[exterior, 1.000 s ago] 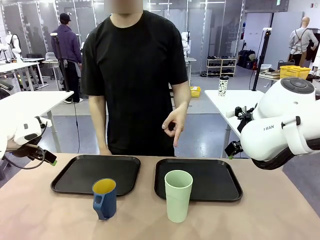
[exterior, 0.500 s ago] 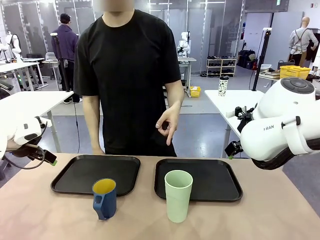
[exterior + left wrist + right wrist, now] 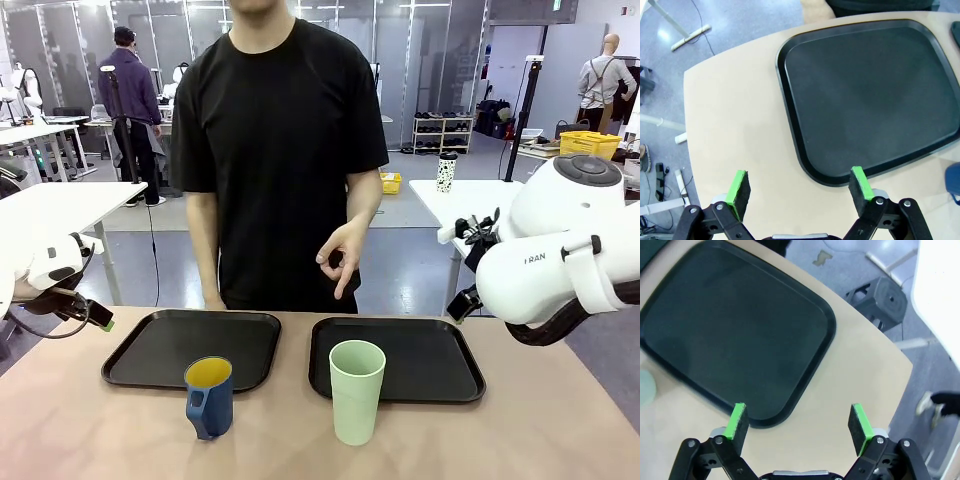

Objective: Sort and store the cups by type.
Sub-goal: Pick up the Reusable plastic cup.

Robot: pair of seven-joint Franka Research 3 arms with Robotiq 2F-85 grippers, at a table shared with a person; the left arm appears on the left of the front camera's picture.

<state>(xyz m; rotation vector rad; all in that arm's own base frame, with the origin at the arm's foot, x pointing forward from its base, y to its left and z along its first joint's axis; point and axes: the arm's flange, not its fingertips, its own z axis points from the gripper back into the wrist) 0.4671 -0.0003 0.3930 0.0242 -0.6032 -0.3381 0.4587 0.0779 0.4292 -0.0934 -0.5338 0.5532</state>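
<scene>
Our left gripper [image 3: 798, 176] hangs with its jaws spread as wide as they go and nothing between them. Its green pads [image 3: 738, 192] frame bare table [image 3: 740, 125] and the nearest rim of the left tray [image 3: 865, 100], which stretches away ahead of the fingers. Just past that tray's near corner, off to the side of the gripper, we catch a sliver of the blue mug [image 3: 209, 397]. From the front we see it upright on the table at the tray's robot-side edge, well apart from the gripper and toward the table's middle. Our right gripper [image 3: 798, 412] is likewise fully open and empty, poised over the outer corner of the right tray [image 3: 730, 330] and the tabletop beside it. The mint-green tumbler [image 3: 357, 390] stands upright at that tray's robot-side edge, well apart from this gripper and again toward the middle. Beyond both trays a person stands at the far side, one hand [image 3: 340, 262] held loosely above the table's far edge.
</scene>
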